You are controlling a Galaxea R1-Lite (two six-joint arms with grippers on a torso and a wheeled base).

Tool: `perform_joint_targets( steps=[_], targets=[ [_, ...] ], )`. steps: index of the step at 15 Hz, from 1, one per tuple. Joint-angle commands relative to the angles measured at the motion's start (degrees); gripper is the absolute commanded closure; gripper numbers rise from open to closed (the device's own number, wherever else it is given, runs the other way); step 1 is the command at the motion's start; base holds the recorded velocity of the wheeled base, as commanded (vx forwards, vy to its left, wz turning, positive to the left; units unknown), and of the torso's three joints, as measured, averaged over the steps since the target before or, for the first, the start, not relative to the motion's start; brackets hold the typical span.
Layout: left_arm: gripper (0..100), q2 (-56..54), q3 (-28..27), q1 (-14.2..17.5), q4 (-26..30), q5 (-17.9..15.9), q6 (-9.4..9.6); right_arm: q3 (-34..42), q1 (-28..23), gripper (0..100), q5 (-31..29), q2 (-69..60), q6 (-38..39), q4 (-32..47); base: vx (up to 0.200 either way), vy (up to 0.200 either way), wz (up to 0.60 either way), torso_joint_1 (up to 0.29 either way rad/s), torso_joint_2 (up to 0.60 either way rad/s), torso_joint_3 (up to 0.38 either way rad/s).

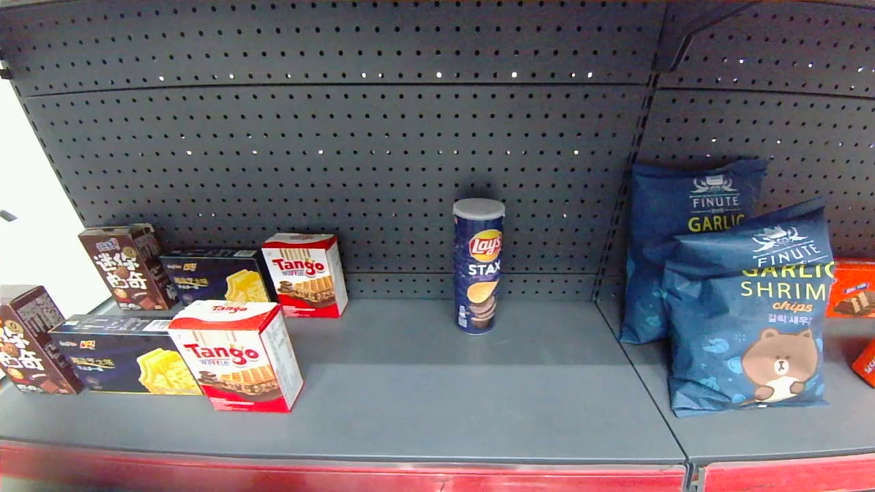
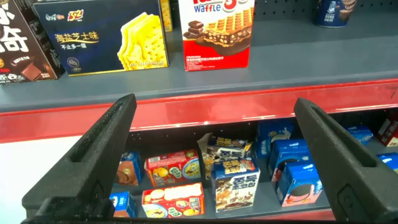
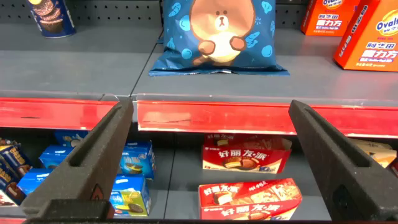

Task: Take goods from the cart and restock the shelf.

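On the grey metal shelf (image 1: 424, 396) we see red-and-white cardboard waffle boxes (image 1: 239, 355) at the left, a tall blue chips can (image 1: 478, 266) upright mid-shelf, and blue snack bags (image 1: 748, 307) at the right. Our left gripper (image 2: 214, 112) and right gripper (image 3: 208, 109) both hold their jaws apart, empty, facing the shelf's red edge.

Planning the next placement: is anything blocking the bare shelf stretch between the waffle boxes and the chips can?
Nothing visible does: the shelf lies bare from the front waffle box to the chips can.
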Motion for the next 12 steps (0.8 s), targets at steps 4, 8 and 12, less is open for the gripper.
perform_joint_targets(
  steps=[4,8,12],
  targets=[
    [0,0.07,0.01,0.00,-0.09,0.00,-0.10,0.00,0.01,0,0.01,0.07,-0.02,0.05,0.000,0.000,0.00,0.000,0.00,0.000],
    [0,0.07,0.01,0.00,-0.09,0.09,-0.10,0.00,0.01,0,0.01,0.07,-0.02,-0.04,0.000,0.000,0.00,0.000,0.00,0.000],
    [0,0.07,0.01,0.00,-0.09,0.18,-0.10,0.00,0.01,0,0.01,0.07,-0.11,-0.04,0.000,0.000,0.30,0.002,0.00,0.001]
  ],
)
